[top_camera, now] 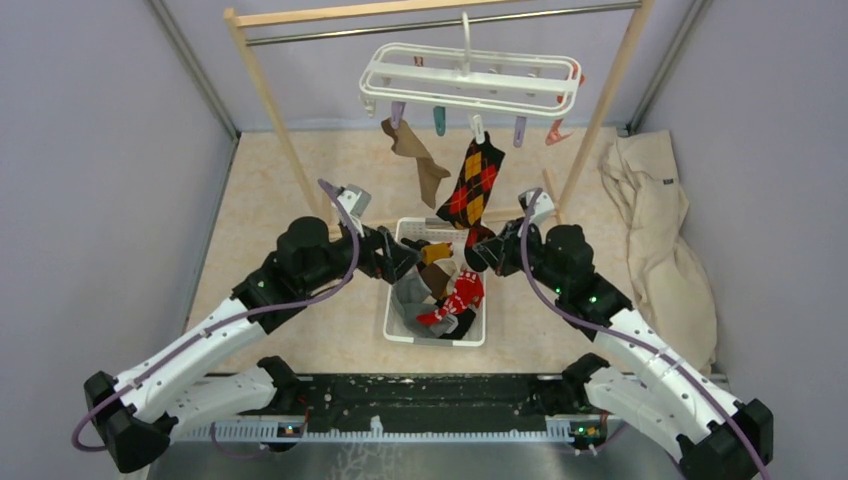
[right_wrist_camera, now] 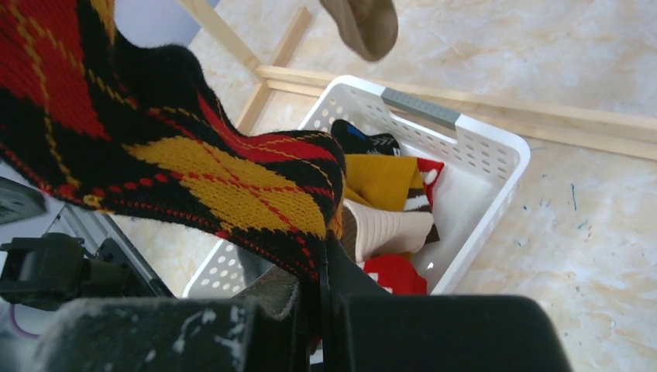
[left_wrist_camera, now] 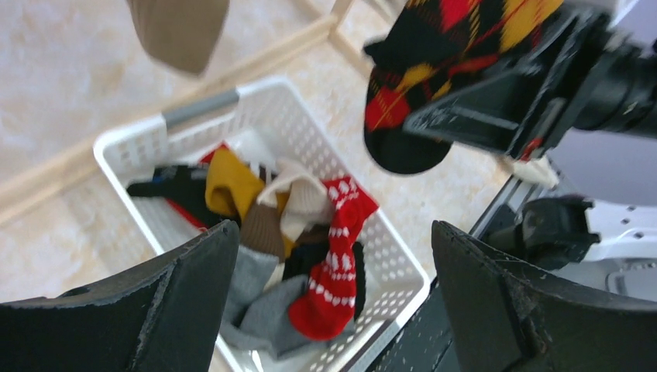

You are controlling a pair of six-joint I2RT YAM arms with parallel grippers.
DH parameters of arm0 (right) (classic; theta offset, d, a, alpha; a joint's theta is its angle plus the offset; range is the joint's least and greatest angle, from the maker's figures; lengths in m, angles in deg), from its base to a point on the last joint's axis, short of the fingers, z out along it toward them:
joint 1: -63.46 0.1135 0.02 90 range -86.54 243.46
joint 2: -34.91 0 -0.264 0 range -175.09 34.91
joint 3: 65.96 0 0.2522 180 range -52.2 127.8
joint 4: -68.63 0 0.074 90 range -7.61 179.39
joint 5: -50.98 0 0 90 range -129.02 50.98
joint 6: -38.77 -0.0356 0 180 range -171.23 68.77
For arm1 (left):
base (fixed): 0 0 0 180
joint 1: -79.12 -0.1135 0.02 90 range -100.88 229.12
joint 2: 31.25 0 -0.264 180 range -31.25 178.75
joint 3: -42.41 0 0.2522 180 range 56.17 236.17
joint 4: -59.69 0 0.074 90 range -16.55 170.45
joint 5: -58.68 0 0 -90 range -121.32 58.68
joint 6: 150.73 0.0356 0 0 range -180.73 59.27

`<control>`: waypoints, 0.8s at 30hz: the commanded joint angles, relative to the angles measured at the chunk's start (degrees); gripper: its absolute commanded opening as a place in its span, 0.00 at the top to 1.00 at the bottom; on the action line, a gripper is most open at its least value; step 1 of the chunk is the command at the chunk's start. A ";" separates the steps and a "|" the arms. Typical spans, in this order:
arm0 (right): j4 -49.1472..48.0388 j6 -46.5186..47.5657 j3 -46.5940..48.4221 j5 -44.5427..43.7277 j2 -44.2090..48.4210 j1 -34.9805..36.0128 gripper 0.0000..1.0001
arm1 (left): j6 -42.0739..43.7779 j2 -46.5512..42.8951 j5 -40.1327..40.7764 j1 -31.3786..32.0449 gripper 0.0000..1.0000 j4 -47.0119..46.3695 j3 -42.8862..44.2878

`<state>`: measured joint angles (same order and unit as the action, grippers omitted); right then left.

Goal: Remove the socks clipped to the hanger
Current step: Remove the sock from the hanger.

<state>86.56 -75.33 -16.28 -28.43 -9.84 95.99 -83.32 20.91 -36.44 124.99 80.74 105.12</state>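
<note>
Top view: the hanger hangs by its hook from the rail of the wooden rack. Two socks are clipped to it: a brown sock at the left and an argyle sock in black, red and yellow near the middle.

Below them the white basket stands on the floor and holds loose socks, among them a red patterned sock, a mustard sock and a grey sock.

The right gripper is pressed together, pinching the toe of the argyle sock, whose cuff is at its clip. The left gripper is spread wide above the basket's left rim and holds nothing.

A beige cloth lies at the right; its small dark tag is too small to read. In the right wrist view, a blue mark on a black sock in the basket is illegible.
</note>
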 commanded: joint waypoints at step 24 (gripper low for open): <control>-5.66 -0.78 -5.03 0.66 0.60 0.38 1.00 | -6.08 -0.38 -2.84 -0.43 0.01 -15.48 -18.54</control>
<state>84.11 -75.50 -21.46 -28.35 -10.37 95.99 -88.43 20.91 -38.06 124.81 68.23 87.17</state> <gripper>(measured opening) 0.017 0.988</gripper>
